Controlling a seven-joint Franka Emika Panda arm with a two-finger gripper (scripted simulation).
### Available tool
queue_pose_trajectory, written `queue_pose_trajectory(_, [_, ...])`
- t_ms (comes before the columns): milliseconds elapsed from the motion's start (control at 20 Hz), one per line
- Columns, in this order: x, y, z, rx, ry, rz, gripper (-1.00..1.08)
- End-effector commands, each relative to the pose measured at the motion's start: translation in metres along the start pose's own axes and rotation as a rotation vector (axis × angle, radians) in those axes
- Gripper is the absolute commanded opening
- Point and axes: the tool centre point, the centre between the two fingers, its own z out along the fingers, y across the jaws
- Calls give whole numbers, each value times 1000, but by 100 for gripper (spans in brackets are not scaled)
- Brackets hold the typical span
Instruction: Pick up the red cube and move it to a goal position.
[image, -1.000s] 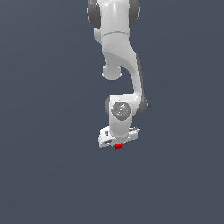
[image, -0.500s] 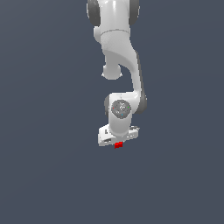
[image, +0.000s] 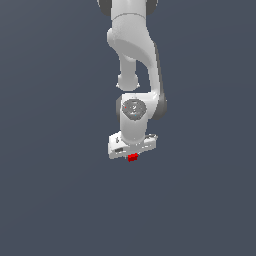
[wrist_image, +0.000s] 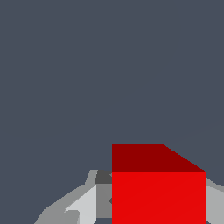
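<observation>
The red cube (image: 132, 158) is tiny and bright red, and peeks out just under the white gripper (image: 132, 156) in the exterior view. In the wrist view the red cube (wrist_image: 158, 189) fills the space between the grey fingers (wrist_image: 83, 205), which press against its sides. The gripper is shut on the cube and points downward from the white arm. Most of the cube is hidden by the hand in the exterior view.
The white Panda arm (image: 132, 60) hangs down from the exterior view's top centre. A plain dark grey-blue surface (image: 50, 190) surrounds everything, with no other objects showing.
The gripper with the red cube has risen slightly in the exterior view. The arm's pose is otherwise almost the same.
</observation>
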Motion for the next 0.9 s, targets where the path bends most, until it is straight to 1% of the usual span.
queue_pose_trajectory(0, [-8, 3, -19, -1, 2, 0, -100])
queue_pose_trajectory(850, [-77, 30, -171, 0, 2, 0, -100])
